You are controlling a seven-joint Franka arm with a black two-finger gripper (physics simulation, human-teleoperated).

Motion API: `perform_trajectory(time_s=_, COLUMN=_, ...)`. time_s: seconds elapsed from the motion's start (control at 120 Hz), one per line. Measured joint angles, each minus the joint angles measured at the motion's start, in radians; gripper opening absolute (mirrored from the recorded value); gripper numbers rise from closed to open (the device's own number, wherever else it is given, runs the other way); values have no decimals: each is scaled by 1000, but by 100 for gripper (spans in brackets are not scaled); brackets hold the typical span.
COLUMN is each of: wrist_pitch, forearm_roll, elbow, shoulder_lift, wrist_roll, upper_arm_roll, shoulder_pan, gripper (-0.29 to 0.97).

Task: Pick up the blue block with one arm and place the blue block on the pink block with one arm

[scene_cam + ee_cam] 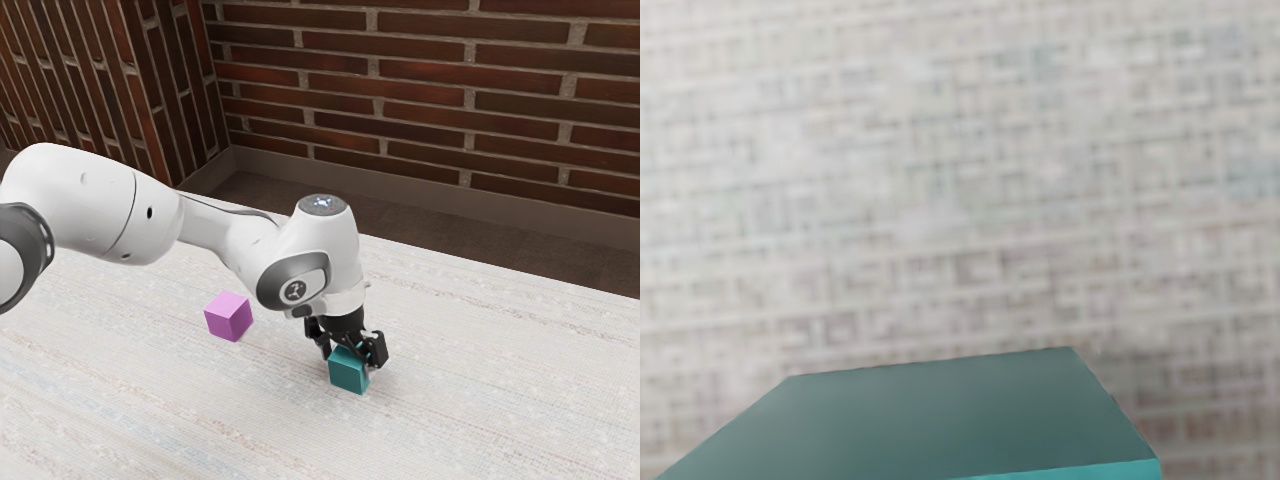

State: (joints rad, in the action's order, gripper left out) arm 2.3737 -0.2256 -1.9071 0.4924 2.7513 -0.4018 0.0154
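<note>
- Lower centre of the exterior view: the black gripper (350, 350) is down over the teal-blue block (348, 374) on the pale table (500, 400); whether it grips cannot be told.
- The pink block (228, 316) stands apart, toward the frame's left.

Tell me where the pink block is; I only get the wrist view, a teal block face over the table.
Observer: The pink block stands on the table, toward the exterior view's left of the blue block and clearly apart from it.
Reviewer: Anything stacked on it?
Observer: No, its top is bare.
Reviewer: Is the end effector holding the blue one?
Observer: The end effector is closed on the blue block, one finger against each of two opposite sides. Whether it is lifted off the table, I cannot tell.
</note>
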Motion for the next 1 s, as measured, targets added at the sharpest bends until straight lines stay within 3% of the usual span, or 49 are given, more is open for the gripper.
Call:
perform_trajectory(time_s=0.217, wrist_pitch=1, forearm_roll=0, elbow=-1, shoulder_lift=1, wrist_roll=-4, upper_arm_roll=-3, shoulder_pan=0, gripper=68)
perform_trajectory(time_s=0.458, wrist_pitch=9, forearm_roll=-1, elbow=0, shoulder_lift=3, wrist_roll=-10, upper_arm_roll=-8, shoulder_pan=0, gripper=52)
perform_trajectory(time_s=1.0, wrist_pitch=13, forearm_roll=1, elbow=3, shoulder_lift=1, wrist_roll=-18, upper_arm_roll=-9, shoulder_pan=2, gripper=38)
